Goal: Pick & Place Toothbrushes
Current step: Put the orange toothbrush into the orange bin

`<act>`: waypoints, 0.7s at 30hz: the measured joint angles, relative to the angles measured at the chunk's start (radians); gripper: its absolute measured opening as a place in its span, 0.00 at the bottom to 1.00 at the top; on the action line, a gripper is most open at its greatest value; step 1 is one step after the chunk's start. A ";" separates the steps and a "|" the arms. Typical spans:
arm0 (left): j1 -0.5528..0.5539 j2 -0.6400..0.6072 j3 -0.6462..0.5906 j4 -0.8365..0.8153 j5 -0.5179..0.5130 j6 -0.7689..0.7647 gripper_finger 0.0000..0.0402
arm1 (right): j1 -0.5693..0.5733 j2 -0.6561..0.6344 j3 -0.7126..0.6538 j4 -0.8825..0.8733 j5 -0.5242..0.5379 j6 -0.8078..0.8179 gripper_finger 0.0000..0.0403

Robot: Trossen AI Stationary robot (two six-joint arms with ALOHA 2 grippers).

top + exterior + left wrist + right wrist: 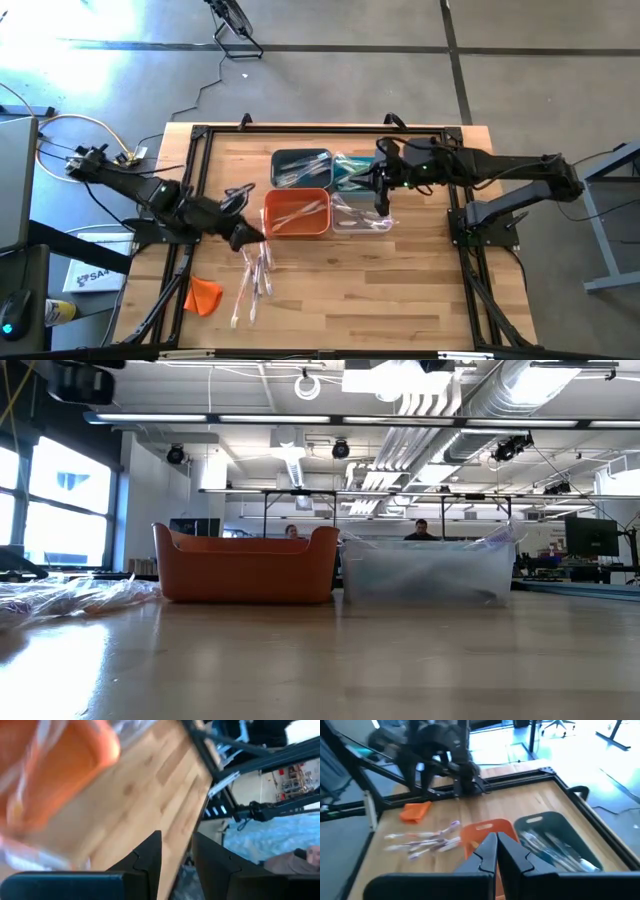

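Observation:
A pile of wrapped toothbrushes (250,285) (425,840) lies flat on the wood table, near and left of the orange bin (297,212). More toothbrushes lie in the orange bin, the dark grey bin (300,167) (555,842) and the clear bin (360,215). My left gripper (247,238) (177,842) hovers at the orange bin's near left corner, over the pile's far end. Its fingers stand apart, and I see nothing between them. My right gripper (380,200) (496,837) is shut and empty, raised above the teal bin (352,172) and the clear bin, pointing toward the table's left.
The four bins stand two by two at the table's middle. An orange cloth lump (203,295) (415,811) lies near the left front corner. Black frame rails (190,200) run along the table's edges. Bare wood shows at the near right. People sit far behind in the low view.

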 joint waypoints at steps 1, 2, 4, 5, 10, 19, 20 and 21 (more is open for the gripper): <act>-0.027 0.005 0.000 -0.016 -0.009 -0.053 0.26 | -0.007 0.001 0.000 -0.001 0.001 -0.004 0.01; -0.053 0.010 0.000 -0.026 -0.019 -0.104 0.26 | -0.012 0.001 0.000 -0.006 0.000 -0.010 0.01; -0.104 0.024 0.000 -0.063 -0.023 -0.210 0.26 | -0.025 0.005 0.000 -0.005 -0.002 -0.020 0.01; -0.132 0.035 0.000 -0.077 -0.024 -0.267 0.26 | -0.031 0.005 0.000 -0.005 -0.004 -0.021 0.01; -0.250 0.122 0.000 -0.114 -0.013 -0.529 0.26 | -0.065 0.011 0.000 -0.007 -0.006 -0.021 0.01; -0.358 0.336 0.000 -0.159 0.032 -0.867 0.26 | -0.117 0.012 0.000 -0.005 -0.011 -0.022 0.01; -0.361 0.359 0.000 -0.165 0.056 -0.892 0.26 | -0.121 0.012 0.000 -0.005 -0.011 -0.022 0.01; -0.366 0.381 0.000 -0.172 0.081 -0.914 0.26 | -0.125 0.013 0.000 -0.005 -0.011 -0.022 0.01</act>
